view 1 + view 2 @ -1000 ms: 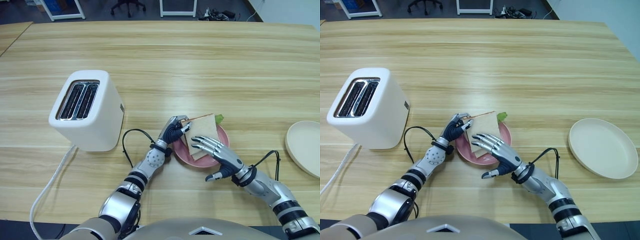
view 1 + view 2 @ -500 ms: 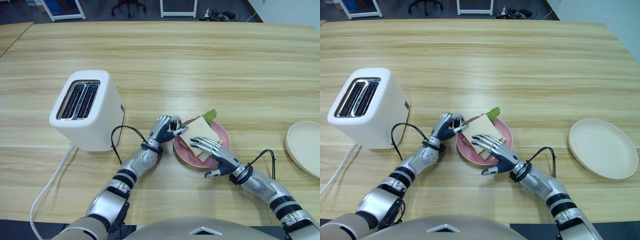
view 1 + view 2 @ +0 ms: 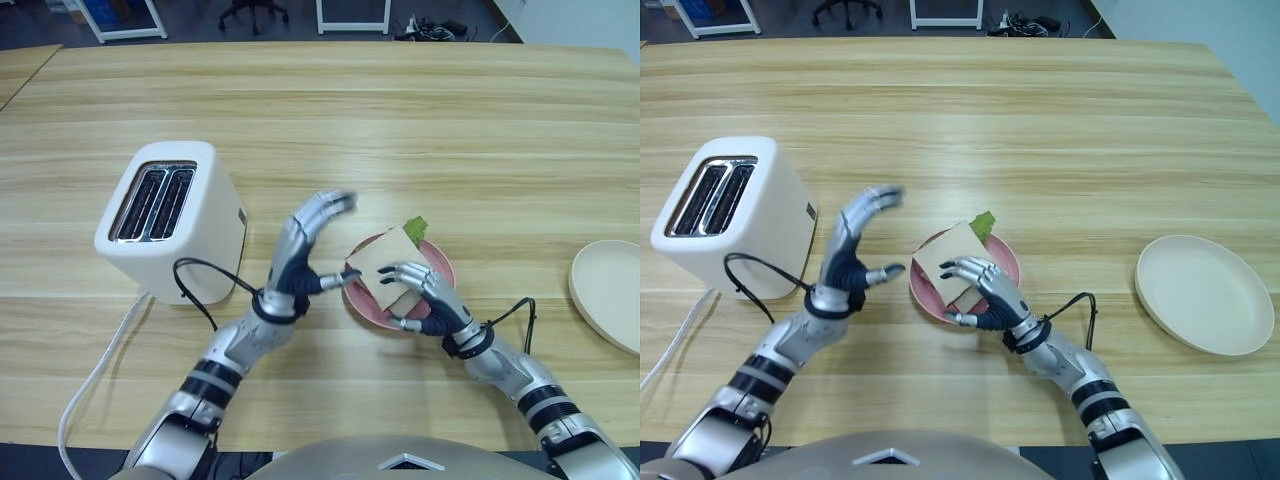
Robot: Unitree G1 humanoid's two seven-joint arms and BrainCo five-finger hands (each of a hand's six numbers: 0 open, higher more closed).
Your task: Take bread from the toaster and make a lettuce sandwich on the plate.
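- Sandwich: we see the top slice (image 3: 385, 265) lying on the pink plate (image 3: 447, 268) near the middle of the tabletop (image 3: 400, 130), with the lettuce (image 3: 415, 227) poking out at the plate's 1 o'clock.
- Right hand (image 3: 428, 303): it sits at the plate's 5 o'clock. Its fingers arch over the near corner of the top slice and the thumb is tucked at the bread's edge, but the hand is open, not pinching the slice.
- Left hand (image 3: 300, 262): it is raised at the plate's 9 o'clock, fingers spread wide and holding nothing.
- Toaster (image 3: 175, 230): it stands well apart at 9 o'clock, and both slots look empty. A spare cream plate (image 3: 600, 300) lies at 3 o'clock.
- Step in hand, as we judge it: moving the hands away from the finished sandwich.
- To do it well, we keep from pressing or nudging the slice, so the lettuce is not dragged out.
- We move off straight upward, so the bread does not cling to the fingers and slide off the rim.
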